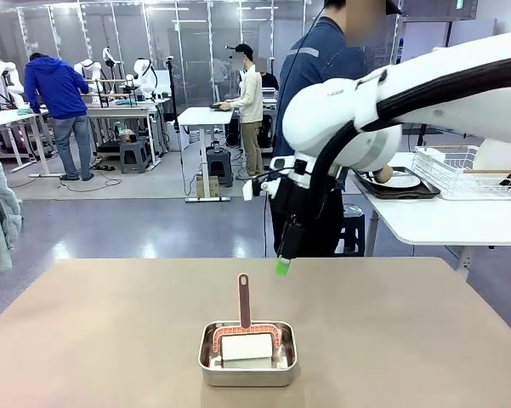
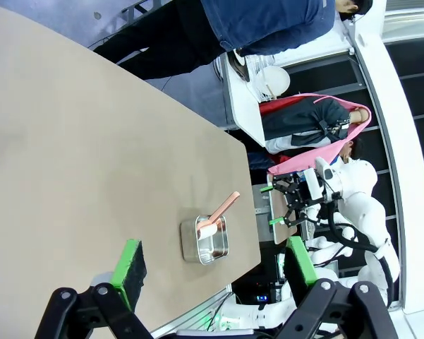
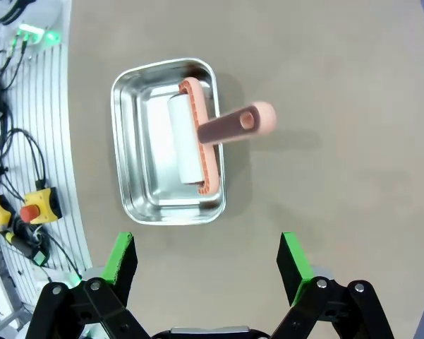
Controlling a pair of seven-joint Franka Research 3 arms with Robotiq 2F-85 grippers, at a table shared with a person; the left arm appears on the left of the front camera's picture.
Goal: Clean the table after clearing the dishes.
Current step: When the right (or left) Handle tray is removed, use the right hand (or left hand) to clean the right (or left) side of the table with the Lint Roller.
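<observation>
- Your right gripper (image 1: 282,262) hangs above the table (image 1: 102,331) with its jaws spread wide and nothing between them (from the front you see just one green pad).
- In the right wrist view this gripper (image 3: 208,258) looks straight down. The steel pan (image 3: 137,141) lies at 11 o'clock from the gap between the fingers, clear of both.
- A roller (image 3: 183,138) lies in the pan, and its pink handle (image 3: 236,125) sticks out over the rim toward 3 o'clock.
- From the front, the pan sits near the table's near edge, at 6 o'clock from the gripper.
- Your left gripper (image 2: 215,263) is wide open and empty too. In its own view the pan shows at 12 o'clock, between the fingers and farther off.
- The dishes are off the table: a white plate (image 1: 401,181) on a dark tray (image 1: 421,192) rests on a white side table (image 1: 434,223) at 3 o'clock, and a person (image 1: 323,59) stands beside it.
</observation>
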